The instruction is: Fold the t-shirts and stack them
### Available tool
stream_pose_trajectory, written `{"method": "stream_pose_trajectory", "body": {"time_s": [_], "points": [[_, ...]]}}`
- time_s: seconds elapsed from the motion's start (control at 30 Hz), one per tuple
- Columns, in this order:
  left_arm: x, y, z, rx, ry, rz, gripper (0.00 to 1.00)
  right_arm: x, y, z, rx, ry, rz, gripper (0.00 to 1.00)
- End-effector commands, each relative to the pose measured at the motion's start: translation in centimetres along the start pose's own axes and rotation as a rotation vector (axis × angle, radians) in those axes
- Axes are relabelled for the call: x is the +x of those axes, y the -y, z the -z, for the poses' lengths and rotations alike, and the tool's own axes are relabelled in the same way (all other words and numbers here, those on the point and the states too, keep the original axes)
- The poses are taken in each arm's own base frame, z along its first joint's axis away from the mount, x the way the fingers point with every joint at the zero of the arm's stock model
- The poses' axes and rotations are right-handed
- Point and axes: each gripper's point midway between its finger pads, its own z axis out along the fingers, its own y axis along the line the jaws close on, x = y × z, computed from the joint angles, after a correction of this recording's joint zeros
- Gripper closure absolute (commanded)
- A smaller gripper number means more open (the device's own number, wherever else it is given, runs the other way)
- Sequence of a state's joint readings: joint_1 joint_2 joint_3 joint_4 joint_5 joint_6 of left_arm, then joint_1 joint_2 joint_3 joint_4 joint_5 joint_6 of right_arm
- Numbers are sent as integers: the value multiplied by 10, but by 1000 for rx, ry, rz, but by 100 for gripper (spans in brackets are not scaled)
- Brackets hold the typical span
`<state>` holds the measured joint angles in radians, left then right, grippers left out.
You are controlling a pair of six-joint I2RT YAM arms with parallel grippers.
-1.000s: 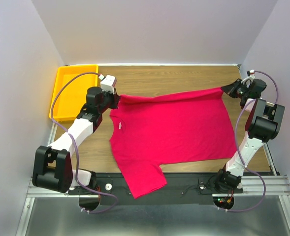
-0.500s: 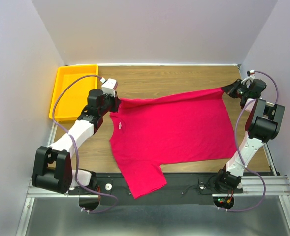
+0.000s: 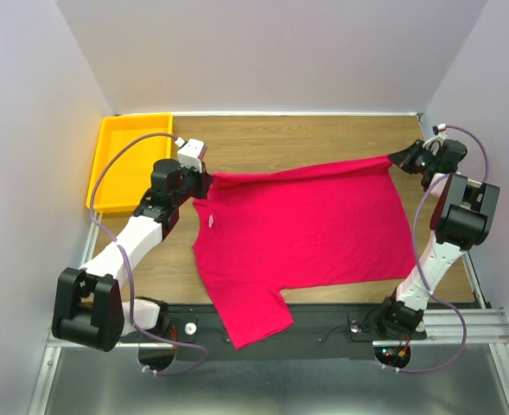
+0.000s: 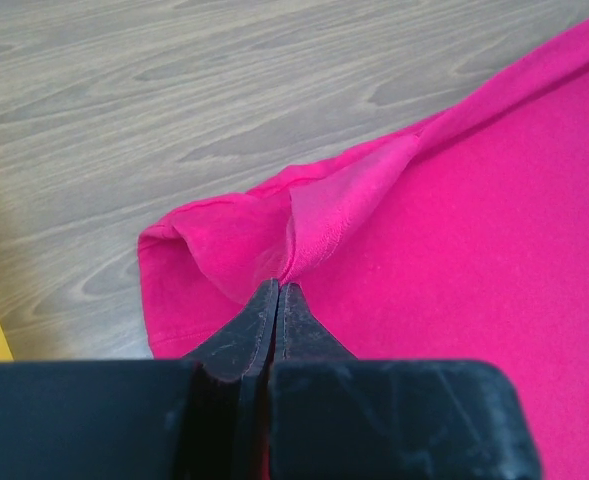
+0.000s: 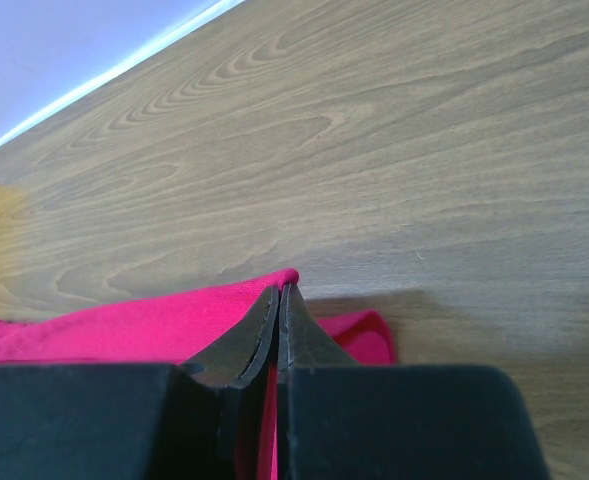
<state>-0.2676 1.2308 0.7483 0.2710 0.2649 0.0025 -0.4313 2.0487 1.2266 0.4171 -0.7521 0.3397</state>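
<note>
The crimson-red t-shirt point(image 3: 306, 225) lies spread over the wooden table, one sleeve hanging over the near edge. Its far edge is pulled taut between my two grippers. My left gripper point(image 3: 204, 179) is shut on the shirt's far left corner, pinching a fold of red cloth point(image 4: 304, 215) between its fingertips point(image 4: 276, 288). My right gripper point(image 3: 401, 156) is shut on the far right corner, with the red hem point(image 5: 154, 325) clamped at its tips point(image 5: 278, 290). A small white neck label point(image 3: 211, 220) shows near the left edge.
A yellow plastic tray point(image 3: 129, 162) stands at the far left of the table, just behind my left arm. Bare wood point(image 3: 306, 138) lies beyond the shirt up to the back wall. Grey walls close in both sides.
My left wrist has shifted slightly, its arm moving a little to the left and nearer. The shirt and right arm have not visibly moved.
</note>
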Motion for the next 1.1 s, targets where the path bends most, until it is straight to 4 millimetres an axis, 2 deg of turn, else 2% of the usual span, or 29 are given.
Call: {"method": "stream_pose_trajectory", "body": {"time_s": [0.0, 1.07], "points": [[-6, 9, 6, 33, 29, -13, 100, -13, 1, 4, 17, 32, 42, 96], [17, 17, 5, 68, -27, -23, 100, -6, 4, 14, 50, 13, 66, 91]]}}
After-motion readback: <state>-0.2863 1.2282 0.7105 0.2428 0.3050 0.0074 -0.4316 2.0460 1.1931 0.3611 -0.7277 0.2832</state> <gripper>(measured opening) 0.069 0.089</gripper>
